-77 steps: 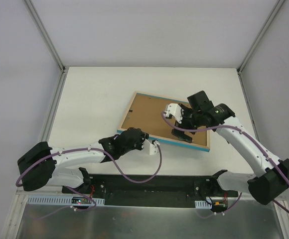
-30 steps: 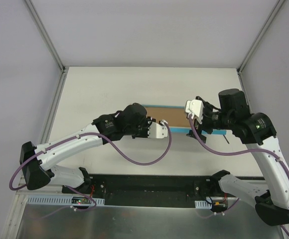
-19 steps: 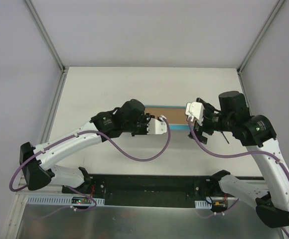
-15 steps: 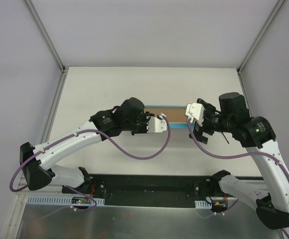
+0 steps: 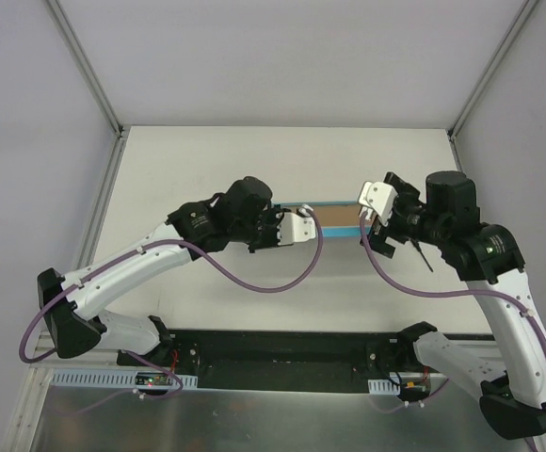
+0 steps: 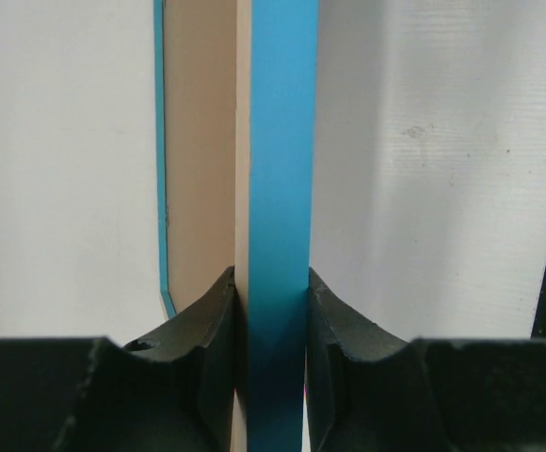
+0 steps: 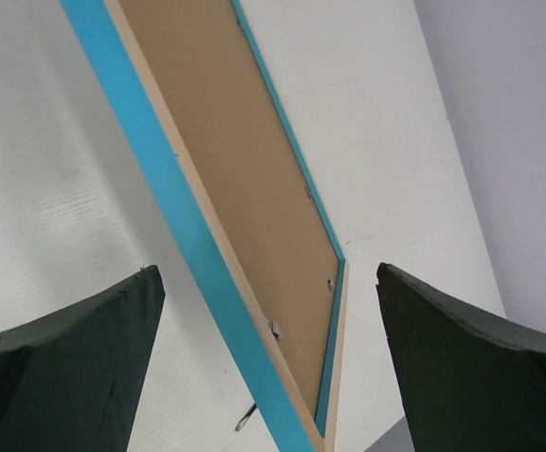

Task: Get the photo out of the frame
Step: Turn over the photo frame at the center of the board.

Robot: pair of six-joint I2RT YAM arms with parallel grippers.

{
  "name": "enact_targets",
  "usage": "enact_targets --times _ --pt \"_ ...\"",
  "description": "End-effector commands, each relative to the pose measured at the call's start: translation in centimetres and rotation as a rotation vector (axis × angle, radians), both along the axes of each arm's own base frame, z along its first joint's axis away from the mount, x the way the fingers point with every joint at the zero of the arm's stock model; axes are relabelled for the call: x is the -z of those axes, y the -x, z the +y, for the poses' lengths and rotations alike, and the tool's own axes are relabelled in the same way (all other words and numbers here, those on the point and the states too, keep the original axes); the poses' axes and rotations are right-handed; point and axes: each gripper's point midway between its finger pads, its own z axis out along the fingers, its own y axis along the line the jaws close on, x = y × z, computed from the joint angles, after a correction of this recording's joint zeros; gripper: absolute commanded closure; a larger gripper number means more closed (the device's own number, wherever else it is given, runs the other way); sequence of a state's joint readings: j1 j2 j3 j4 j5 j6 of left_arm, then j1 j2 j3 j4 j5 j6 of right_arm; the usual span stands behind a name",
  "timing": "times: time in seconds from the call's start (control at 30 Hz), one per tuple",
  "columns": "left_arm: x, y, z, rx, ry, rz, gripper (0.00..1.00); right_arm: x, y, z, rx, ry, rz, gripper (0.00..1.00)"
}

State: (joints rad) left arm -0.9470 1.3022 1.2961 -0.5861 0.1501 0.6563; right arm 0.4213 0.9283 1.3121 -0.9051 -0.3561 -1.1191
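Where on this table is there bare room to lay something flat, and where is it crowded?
Bare: the far strip of the table between the upright frame and the back wall, and the far left corner. Crowded: the middle, where the left gripper clamps the frame and the open right gripper flanks its other end.

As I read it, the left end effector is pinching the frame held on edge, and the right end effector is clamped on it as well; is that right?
Not quite. The left end effector does pinch the frame held on edge, but the right end effector is not clamped on it. The right wrist view shows it open, its fingers wide apart on either side of the frame and clear of it.
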Motion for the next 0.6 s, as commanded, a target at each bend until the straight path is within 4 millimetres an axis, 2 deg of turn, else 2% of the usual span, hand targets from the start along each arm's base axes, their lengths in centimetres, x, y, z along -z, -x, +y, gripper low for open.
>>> enact_targets --times 0.0,0.27,0.57 --pt "-3.0 0.5 -1.3 -0.009 0.11 0.052 1.0 -3.0 -0.9 0.2 0.04 -0.102 -0.081 0.04" --pt "-4.6 0.2 -1.7 -0.047 0.151 0.115 1.0 -6.4 -2.1 -0.3 0.161 -0.272 -0.09 0.04" --pt "-6.0 -0.9 -1.9 -0.123 0.213 0.276 1.0 -8.1 -3.2 -0.7 0.257 -0.46 0.033 0.04"
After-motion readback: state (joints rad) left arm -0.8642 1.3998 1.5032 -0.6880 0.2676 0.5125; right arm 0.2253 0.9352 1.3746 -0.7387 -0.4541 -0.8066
